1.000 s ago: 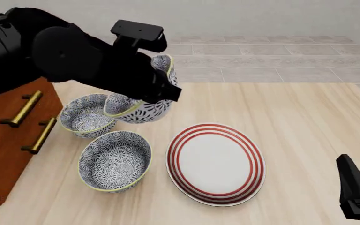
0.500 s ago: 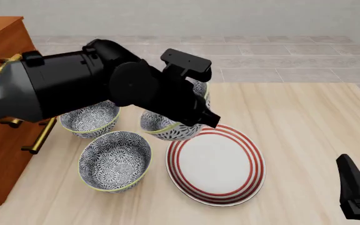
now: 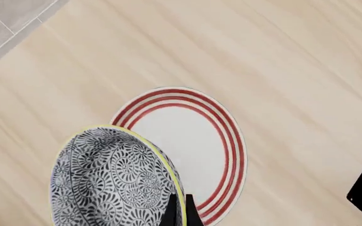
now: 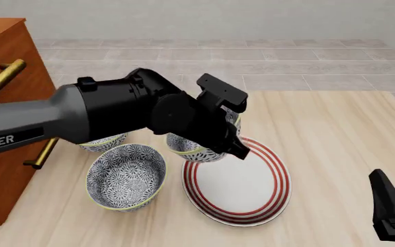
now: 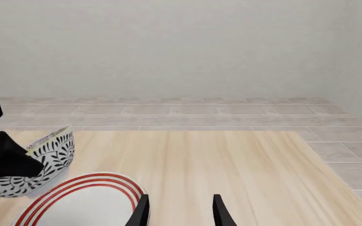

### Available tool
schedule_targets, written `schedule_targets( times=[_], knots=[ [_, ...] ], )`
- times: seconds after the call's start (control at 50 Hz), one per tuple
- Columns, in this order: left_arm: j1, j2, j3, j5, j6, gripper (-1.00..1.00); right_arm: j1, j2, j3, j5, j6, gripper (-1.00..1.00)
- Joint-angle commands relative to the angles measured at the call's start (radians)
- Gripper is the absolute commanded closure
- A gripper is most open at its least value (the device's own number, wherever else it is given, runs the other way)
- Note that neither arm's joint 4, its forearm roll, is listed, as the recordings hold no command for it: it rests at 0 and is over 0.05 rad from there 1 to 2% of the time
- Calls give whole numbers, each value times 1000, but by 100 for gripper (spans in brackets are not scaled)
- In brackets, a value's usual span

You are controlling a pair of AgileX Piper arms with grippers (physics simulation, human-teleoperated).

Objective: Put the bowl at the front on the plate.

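Three look-alike blue-and-white bowls show. The bowl nearest the table's front (image 4: 125,176) stands upright on the wood, left of the plate. My left gripper (image 3: 179,212) is shut on the rim of another bowl (image 4: 192,149) (image 3: 111,179) (image 5: 45,162), holding it tilted just above the left rim of the white, red-ringed plate (image 4: 242,180) (image 3: 187,141) (image 5: 86,202). The third bowl (image 4: 105,141) is mostly hidden behind the left arm. My right gripper (image 5: 179,214) (image 4: 390,216) rests open near the front right corner, holding nothing.
A wooden cabinet (image 4: 5,118) with brass handles stands along the table's left side. The left arm's thick black body (image 4: 115,113) stretches from the left over the bowls. Bare wood lies right of the plate.
The left arm has carried the held bowl rightward and down, from above the bowl group to the plate's left rim. The right arm has not moved.
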Motion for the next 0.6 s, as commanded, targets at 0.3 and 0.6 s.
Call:
schedule_targets(
  times=[0.3,0.6],
  knots=[
    [-52,117,-57,-34,17,100,0,-1,8,-7,0,-100],
    [-35,139,-5,-76,45,100,0,-1,8,-7,0,-100]
  ],
)
